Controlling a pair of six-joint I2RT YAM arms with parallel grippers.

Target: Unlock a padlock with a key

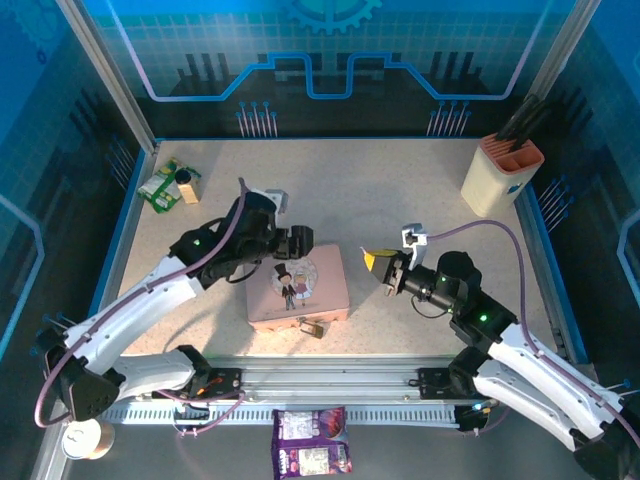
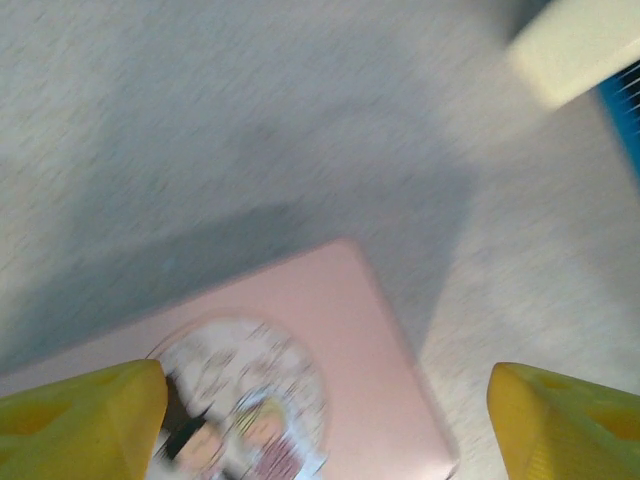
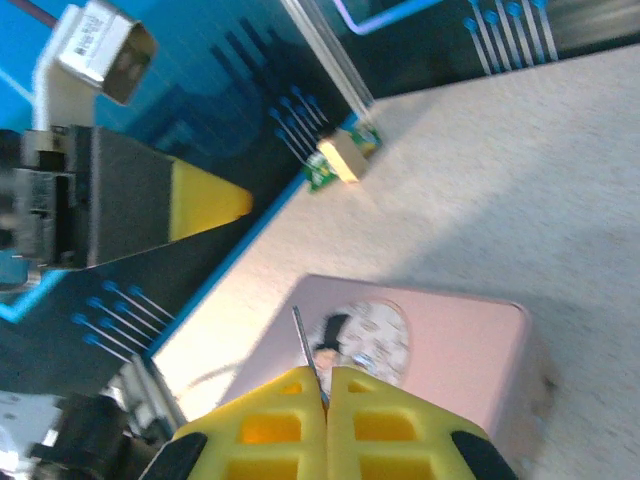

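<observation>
The pink tin (image 1: 300, 292) lies flat in the middle of the table (image 1: 400, 190) with its lid shut and a round cartoon picture on top; what is inside cannot be seen. The padlock (image 1: 312, 326) sits low against the tin's near edge, its thin shackle pointing left; whether it touches the tin cannot be told. In the far right corner stands a cream holder (image 1: 498, 178) with an orange rim, and dark handles stick up out of it. The left gripper (image 2: 325, 400) hovers above the tin's far left part, its 2 yellow fingers (image 2: 85, 415) spread wide with nothing between them. The right gripper (image 3: 327, 385) hangs just to the right of the tin, its fingers pressed together and pinching the key (image 3: 305, 345), whose thin grey blade juts out beyond the fingertips toward the tin. A small green and white carton (image 1: 168, 185) lies near the far left corner, right beside a small dark-capped jar.
</observation>
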